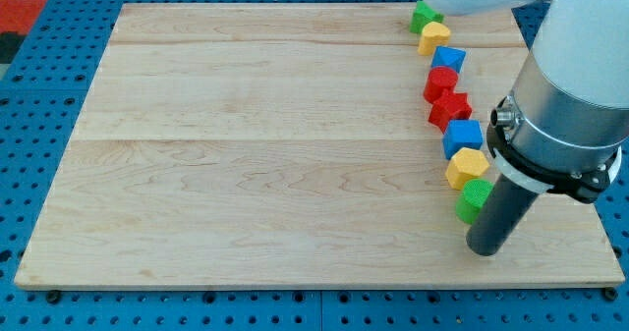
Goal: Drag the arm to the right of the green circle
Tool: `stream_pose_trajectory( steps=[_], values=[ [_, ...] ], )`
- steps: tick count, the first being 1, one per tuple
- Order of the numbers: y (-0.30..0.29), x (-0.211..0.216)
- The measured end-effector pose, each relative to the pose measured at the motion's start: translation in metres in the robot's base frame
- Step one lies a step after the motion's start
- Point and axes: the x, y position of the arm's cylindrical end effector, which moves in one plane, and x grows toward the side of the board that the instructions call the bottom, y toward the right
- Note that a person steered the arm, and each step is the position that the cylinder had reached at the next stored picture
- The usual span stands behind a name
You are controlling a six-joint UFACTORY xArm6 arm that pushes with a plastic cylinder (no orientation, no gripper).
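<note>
My tip (486, 249) rests on the wooden board (265, 154) just right of and below the green circle (474, 200), which ends a curved column of blocks under a yellow block (466, 166). The arm carries no claw, only the rod.

a robotics lab bench – wooden board (295, 154) on blue perforated table (39, 174), toy blocks
</note>
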Motion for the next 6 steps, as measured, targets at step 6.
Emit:
stream_pose_trajectory(
  steps=[6],
  values=[
    [0.000,0.035]
  ],
)
